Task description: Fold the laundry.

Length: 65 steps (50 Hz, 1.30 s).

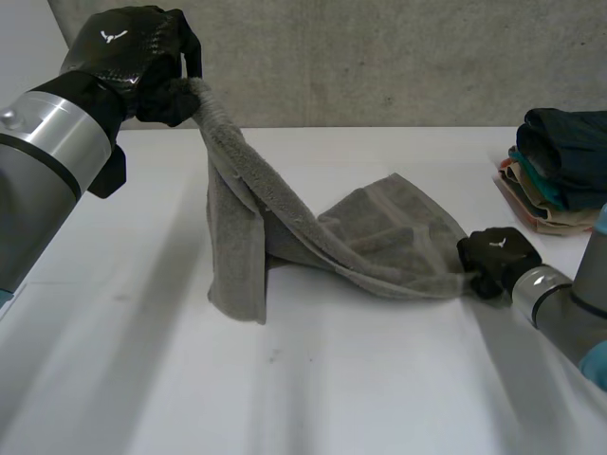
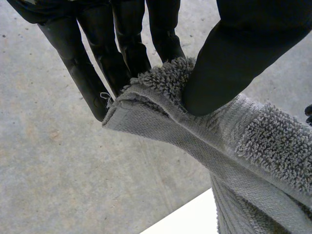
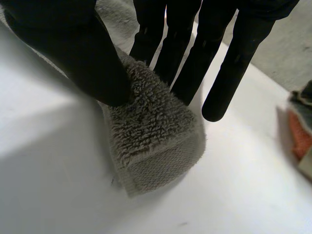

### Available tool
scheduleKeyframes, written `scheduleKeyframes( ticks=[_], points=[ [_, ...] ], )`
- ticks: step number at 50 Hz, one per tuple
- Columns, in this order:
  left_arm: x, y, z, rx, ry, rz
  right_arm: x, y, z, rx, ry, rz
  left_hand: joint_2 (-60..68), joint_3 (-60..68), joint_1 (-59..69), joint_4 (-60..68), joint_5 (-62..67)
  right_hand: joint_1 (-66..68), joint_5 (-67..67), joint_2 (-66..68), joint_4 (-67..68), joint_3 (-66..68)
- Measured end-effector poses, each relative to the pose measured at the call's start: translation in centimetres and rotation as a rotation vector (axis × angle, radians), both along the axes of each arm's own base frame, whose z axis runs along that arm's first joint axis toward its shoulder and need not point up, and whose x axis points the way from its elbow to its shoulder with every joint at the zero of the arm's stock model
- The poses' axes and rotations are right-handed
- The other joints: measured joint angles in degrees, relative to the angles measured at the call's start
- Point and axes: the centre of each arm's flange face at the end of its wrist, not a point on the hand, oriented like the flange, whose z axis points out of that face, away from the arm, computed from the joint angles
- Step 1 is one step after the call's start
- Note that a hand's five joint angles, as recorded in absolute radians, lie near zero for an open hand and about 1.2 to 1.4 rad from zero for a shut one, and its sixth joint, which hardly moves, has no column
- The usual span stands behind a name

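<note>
**Holding the grey towel (image 1: 379, 237) by two corners**

Starting at the left robot hand (image 1: 133, 57): it is pinching one corner of the grey towel between its thumb and straight fingers (image 2: 122, 48), as the left wrist view is showing, and it is holding that corner up high over the far left part of the desk (image 1: 332, 398). From there the cloth is hanging down in a long fold, with its lower end resting on the middle of the desk. The rest is lying rumpled and running across toward the right edge. The right robot hand (image 1: 493, 258) is sitting low on the desk there, gripping another corner: its thumb (image 3: 78, 53) is pressing on the looped pile while its fingers are closing in from the other side. Near the far right corner of the desk, a stack of folded clothes (image 1: 560, 166) is lying well apart from the towel. A grey concrete wall (image 1: 379, 57) is standing behind the desk's far edge.
</note>
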Motion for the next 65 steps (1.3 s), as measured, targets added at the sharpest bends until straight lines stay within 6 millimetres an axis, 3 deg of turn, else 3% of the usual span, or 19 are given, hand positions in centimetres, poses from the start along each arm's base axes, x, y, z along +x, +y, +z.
scheduleKeyframes(
  ticks=[4,9,10,11,14,17,21,26,30,36,40,41,44,46,51,54,58,65],
  points=[
    [0.5,0.0,0.2,0.003,-0.008,0.024,-0.2,-0.4,4.3,-0.116,-0.001,-0.008,0.0,0.0,0.0,0.0,0.0,0.0,0.0,0.0,0.16,0.01],
    [2.3,-0.3,0.1,0.037,-0.07,0.094,-0.6,1.6,13.6,-0.323,0.023,-0.002,0.0,0.0,0.0,0.0,0.0,0.0,0.0,0.0,0.17,0.15],
    [2.5,-0.4,0.1,0.041,-0.078,0.102,-0.7,1.9,14.5,-0.338,0.029,-0.001,0.0,0.0,0.0,0.0,0.0,0.0,0.0,0.0,0.17,0.15],
    [3.4,-0.5,-0.1,0.063,-0.116,0.132,-1.0,2.9,17.1,-0.374,0.053,0.002,0.0,0.0,0.0,0.0,0.0,0.0,0.26,0.0,0.17,0.17],
    [4.9,-0.8,-1.0,0.118,-0.208,0.182,-2.0,4.5,20.4,-0.378,0.112,-0.001,0.0,0.0,0.0,0.0,0.0,0.0,0.32,0.0,0.17,0.18],
    [5.9,-0.7,-2.3,0.178,-0.303,0.206,-2.8,5.6,22.1,-0.337,0.177,-0.001,0.0,0.0,0.0,0.0,-0.03,0.0,0.32,0.0,0.18,0.18],
    [6.7,-0.3,-4.8,0.255,-0.462,0.203,-3.5,6.7,22.8,-0.251,0.284,0.025,0.0,0.01,0.0,0.0,-0.03,0.0,0.32,0.0,0.18,0.18],
    [6.6,-0.4,-7.2,0.29,-0.582,0.173,-3.2,6.5,21.7,-0.176,0.341,0.072,0.0,0.03,0.0,0.01,-0.03,0.0,0.32,0.0,0.19,0.22],
    [5.5,-2.4,-9.1,0.268,-0.605,0.154,-1.4,4.8,19.2,-0.115,0.319,0.114,0.02,0.04,0.0,0.01,-0.03,0.0,0.33,0.0,0.19,0.4],
    [4.0,-6.9,-9.7,0.164,-0.527,0.184,0.7,1.3,17.1,-0.16,0.256,0.063,0.07,0.12,0.0,0.02,-0.03,0.0,0.36,0.0,0.21,0.43],
    [2.8,-11.9,-7.1,-0.048,-0.417,0.263,1.6,-3.3,18.4,-0.394,0.183,-0.06,0.1,0.19,0.0,0.03,-0.03,0.0,0.36,0.0,0.24,0.43],
    [2.8,-12.2,-6.8,-0.067,-0.408,0.271,1.7,-3.7,18.8,-0.423,0.172,-0.071,0.1,0.19,0.0,0.03,-0.03,0.0,0.36,0.0,0.24,0.43],
    [2.4,-15.1,-2.8,-0.286,-0.291,0.353,2.7,-6.3,22.5,-0.705,0.053,-0.154,0.1,0.19,0.0,0.03,-0.03,0.0,0.36,0.0,0.24,0.43],
    [2.5,-16.2,0.0,-0.429,-0.203,0.404,3.2,-7.0,25.1,-0.878,-0.038,-0.192,0.1,0.19,0.0,0.03,-0.03,0.0,0.36,0.0,0.24,0.44],
    [3.1,-16.7,4.2,-0.63,-0.046,0.472,4.2,-6.9,29.2,-1.137,-0.202,-0.219,0.1,0.19,0.0,0.03,-0.03,0.0,0.37,0.0,0.24,0.44],
    [3.4,-16.6,4.7,-0.652,-0.016,0.483,4.6,-6.8,29.6,-1.178,-0.241,-0.209,0.1,0.19,0.0,0.03,-0.03,0.0,0.65,0.0,0.25,0.44],
    [3.6,-16.6,3.2,-0.584,-0.038,0.479,5.3,-7.1,27.8,-1.125,-0.233,-0.183,0.1,0.19,0.0,0.03,-0.03,0.0,1.0,0.0,0.25,0.44],
    [3.7,-16.5,-3.3,-0.37,-0.148,0.447,6.0,-8.4,20.8,-0.882,-0.139,-0.136,0.1,0.19,0.0,0.03,-0.03,0.0,1.01,0.0,0.25,0.44]
  ],
)
